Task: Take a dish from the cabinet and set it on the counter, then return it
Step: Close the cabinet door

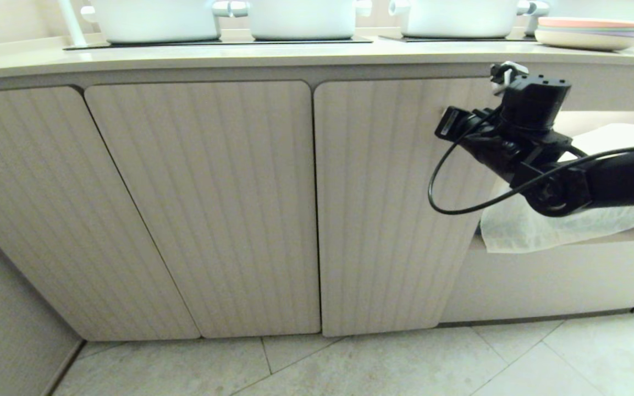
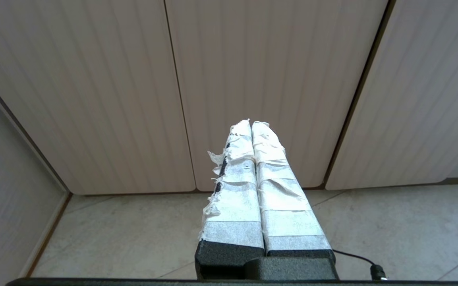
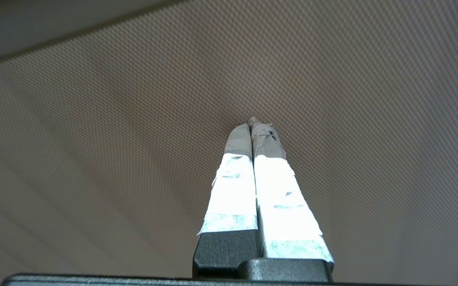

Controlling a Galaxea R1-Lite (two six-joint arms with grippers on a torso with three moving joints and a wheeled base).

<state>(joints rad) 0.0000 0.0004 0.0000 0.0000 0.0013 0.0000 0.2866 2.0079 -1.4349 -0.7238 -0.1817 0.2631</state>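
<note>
- We see the counter (image 1: 295,58) running across the top, with the cabinet (image 1: 201,209) directly beneath it, its doors shut side by side.
- On the counter, three pots (image 1: 300,19) stand in a row at the back, and a stack of plates (image 1: 589,32) sits to their right.
- To the right of the cabinet doors is an open niche (image 1: 613,118), with a cloth (image 1: 542,228) draped over its front edge.
- Our right gripper (image 3: 251,125) reaches in from the right, in front of the rightmost door's upper corner, tips close against the door.
- Our left gripper (image 2: 251,125) hangs low, facing the doors above the floor (image 1: 404,363).
</note>
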